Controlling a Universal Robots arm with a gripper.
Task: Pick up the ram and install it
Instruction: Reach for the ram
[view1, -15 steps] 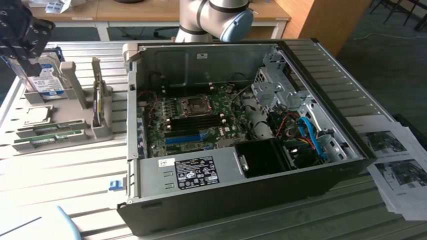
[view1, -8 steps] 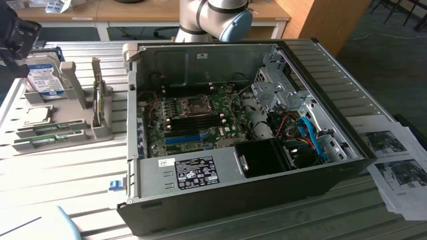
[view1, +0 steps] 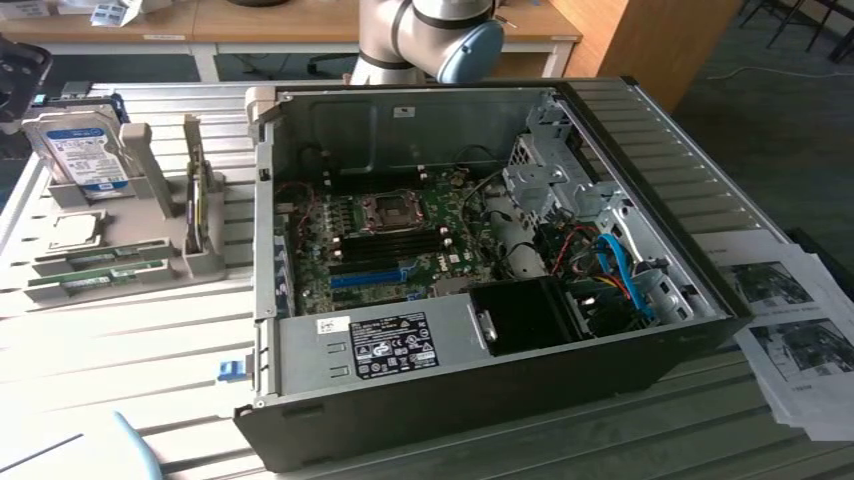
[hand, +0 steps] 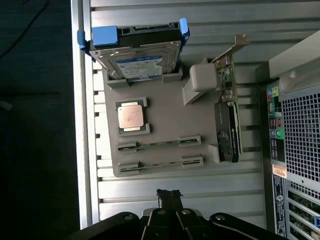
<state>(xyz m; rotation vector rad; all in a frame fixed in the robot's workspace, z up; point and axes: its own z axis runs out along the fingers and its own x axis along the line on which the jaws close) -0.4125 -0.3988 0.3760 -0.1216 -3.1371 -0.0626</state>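
**Wrist view: jaws shut and empty, just short of the ram**

Jaws are pressed together, holding nothing, over bare bench (hand: 210, 200) slats just off the grey tray's (hand: 165, 110) edge. The nearer ram stick (hand: 160, 164) and its twin (hand: 159, 145) stand in slots along that edge, beside the processor (hand: 131, 117). Writing on the hard drive's (hand: 140, 67) blue-white label cannot be read.

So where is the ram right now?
The ram sits in the gray tray on the exterior view's left of the open computer, between a second stick like it and the square silver chip.
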